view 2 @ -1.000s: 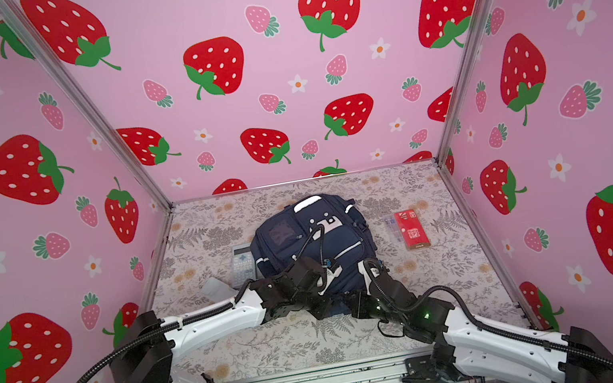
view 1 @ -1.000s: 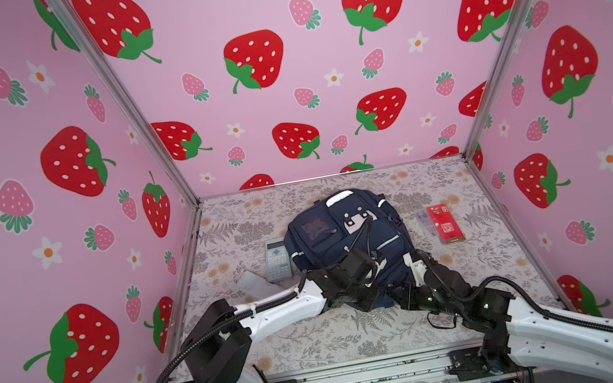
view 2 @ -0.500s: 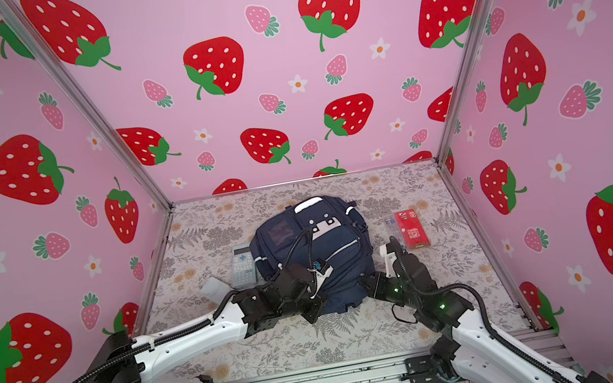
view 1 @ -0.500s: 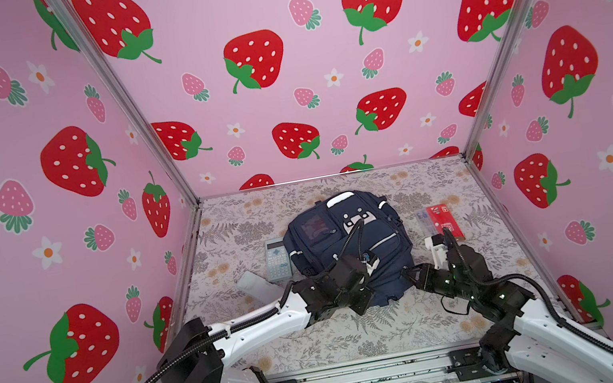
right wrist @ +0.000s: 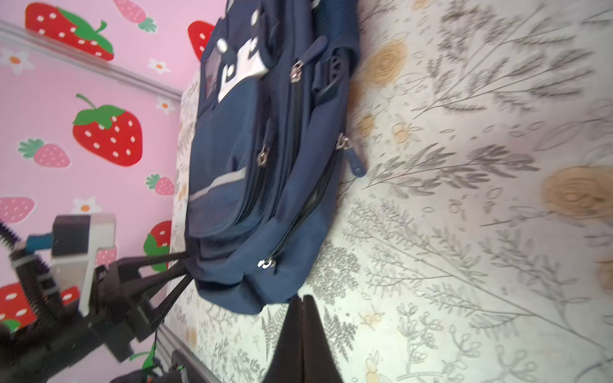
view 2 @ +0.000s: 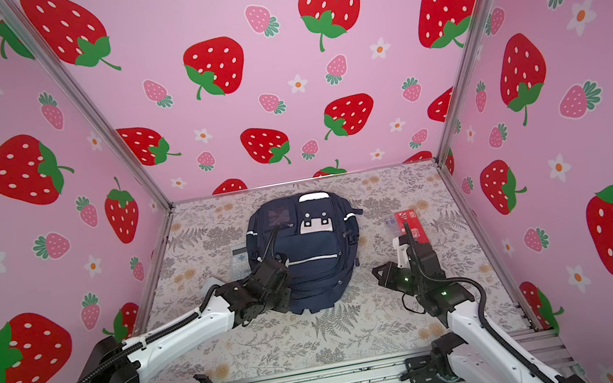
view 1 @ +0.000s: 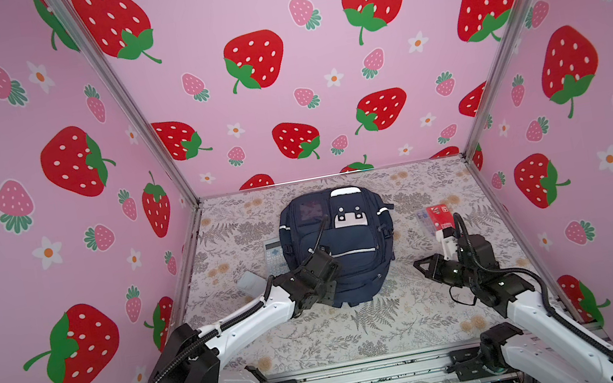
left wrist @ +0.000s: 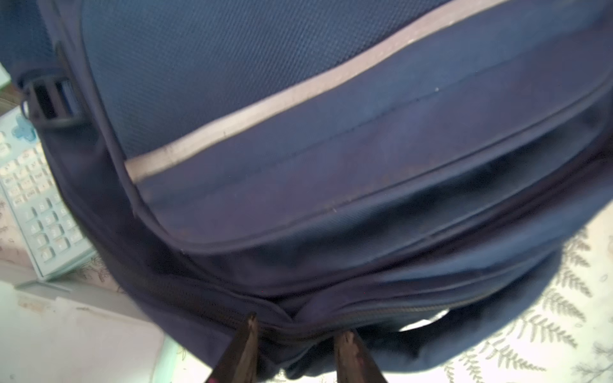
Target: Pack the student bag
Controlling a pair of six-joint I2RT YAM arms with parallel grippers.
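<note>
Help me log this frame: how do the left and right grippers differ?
The left gripper has its jaws apart; the right gripper is shut. The left gripper's tips sit at the near end of the student bag, by a zip; the right gripper is clear of the bag, over the floral tablecloth. Both are black with two tapered fingers.

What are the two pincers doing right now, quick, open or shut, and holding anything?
Left pincer: open, set against the lower edge of the large navy-blue fabric backpack.
Right pincer: shut, holding nothing.
</note>
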